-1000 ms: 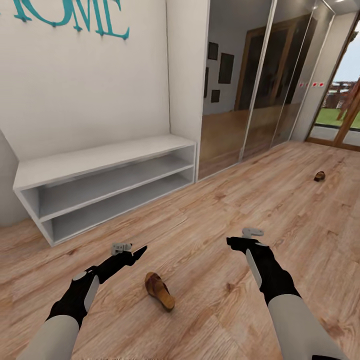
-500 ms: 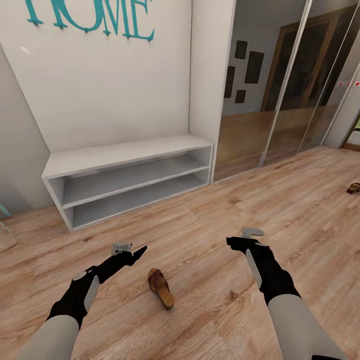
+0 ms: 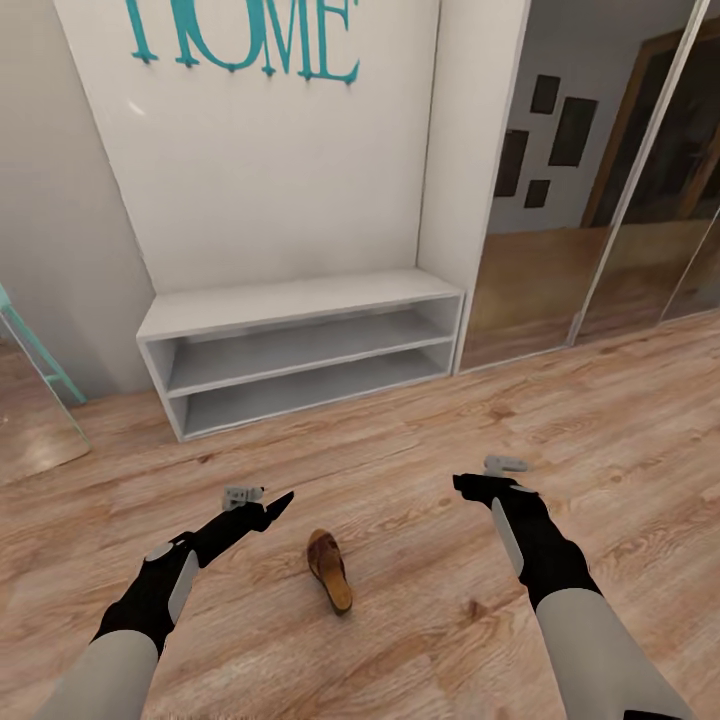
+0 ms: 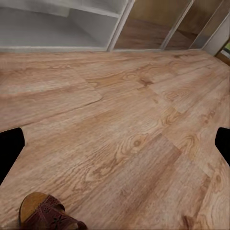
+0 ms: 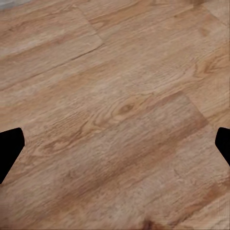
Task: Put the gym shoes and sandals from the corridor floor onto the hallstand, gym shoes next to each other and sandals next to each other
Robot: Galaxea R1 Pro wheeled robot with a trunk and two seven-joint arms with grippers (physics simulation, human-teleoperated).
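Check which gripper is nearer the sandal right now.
Left. The left gripper hangs just up-left of the sandal, whose toe also shows in its wrist view. The right gripper is farther off, up-right, over bare floor.

One sandal (image 3: 330, 571) lies on the corridor floor (image 3: 420, 440), between the left tool (image 3: 268, 503) and the right tool (image 3: 478, 482) and nearer the left. Beyond it a two-tier shelf unit (image 3: 300, 350) stands against the wall under the letters (image 3: 245, 40), with mirrored doors (image 3: 600, 200) to its right.
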